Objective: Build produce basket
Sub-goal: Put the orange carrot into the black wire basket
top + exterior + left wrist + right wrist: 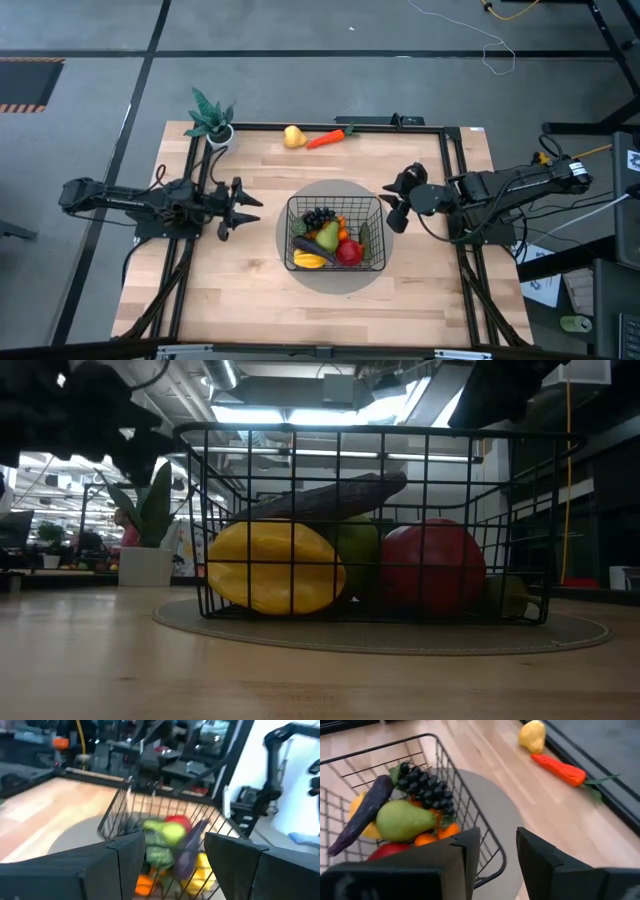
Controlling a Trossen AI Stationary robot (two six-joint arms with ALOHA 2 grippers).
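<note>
Two claws, left (248,208) and right (393,203), flank the black wire-mesh basket (336,232) of toy produce (328,236) on the wooden bench (250,290); each has its fingers apart, empty.

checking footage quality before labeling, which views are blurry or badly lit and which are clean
Left wrist view: motion-blurred throughout, the basket and produce smeared. Low view: backlit by ceiling lights, the arms overhead only dark shapes, the yellow star fruit and red apple still readable. Right wrist view: sharp on the green pear and carrot. High view: evenly lit, clear.
</note>
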